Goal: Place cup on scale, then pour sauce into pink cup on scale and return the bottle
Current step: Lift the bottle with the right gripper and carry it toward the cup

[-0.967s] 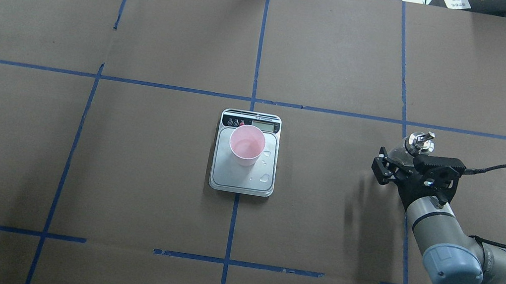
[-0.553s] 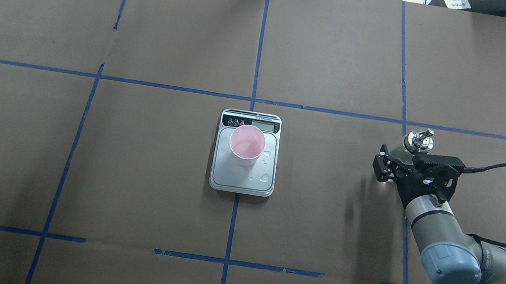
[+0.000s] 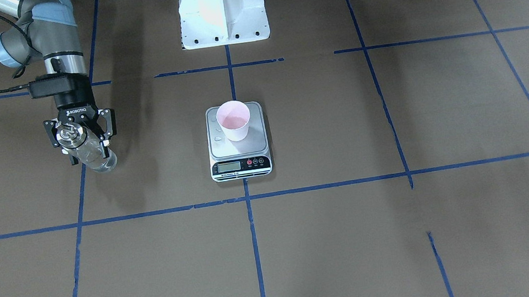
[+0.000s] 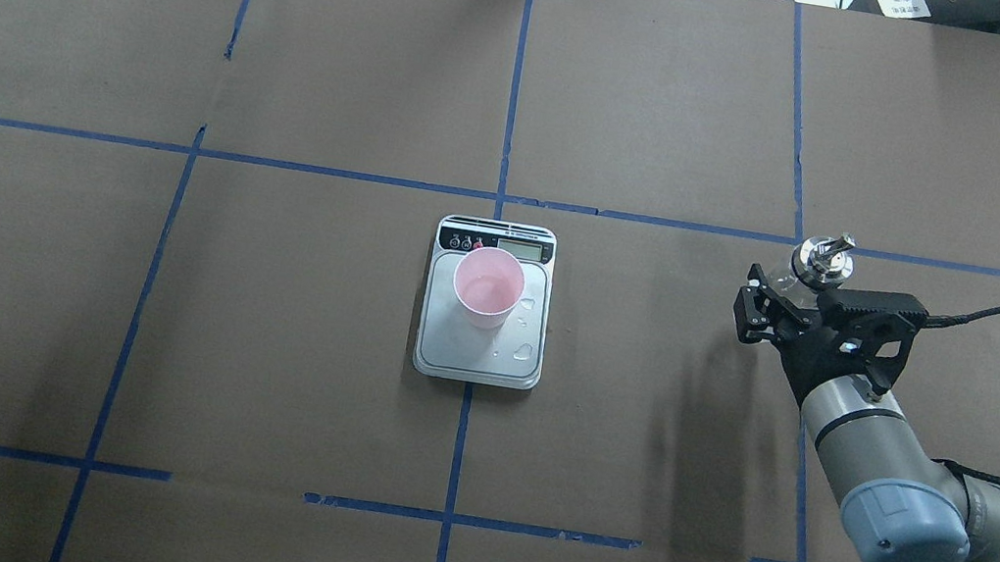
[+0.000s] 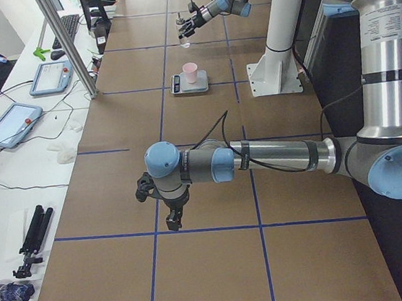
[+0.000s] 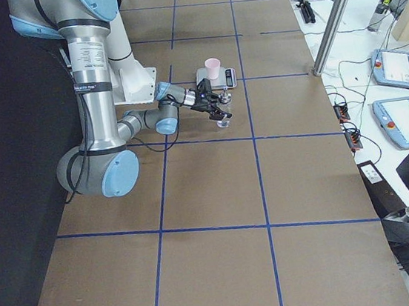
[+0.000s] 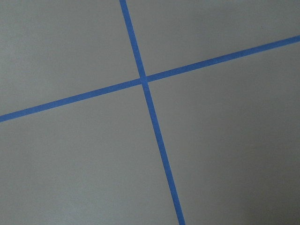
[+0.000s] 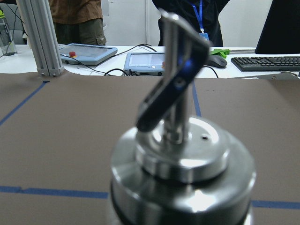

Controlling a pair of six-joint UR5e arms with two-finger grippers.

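In the left-side view the left gripper point(image 5: 165, 207) hangs low in the near centre of the frame, well apart from everything in the task, and its jaws are apart. In the overhead view the right arm comes up from the lower right corner, and the right gripper point(image 4: 779, 303) is clamped around the glass body of the bottle point(image 4: 820, 261). The bottle hangs with its long axis close to upright, collar and spout on top and base toward the table point(image 4: 303, 341). It sits just below a crossing of blue tape point(image 4: 801, 243) at centre right. The base is already clear of the paper. The scale point(image 4: 479, 357) lies well off toward the frame's centre, with the cup point(image 4: 487, 287) upright on the far half of its platform beside a few droplets point(image 4: 524, 352). The pour has not begun. What remains is likely the pour and the bottle's return, with the right arm plainly the nearer.
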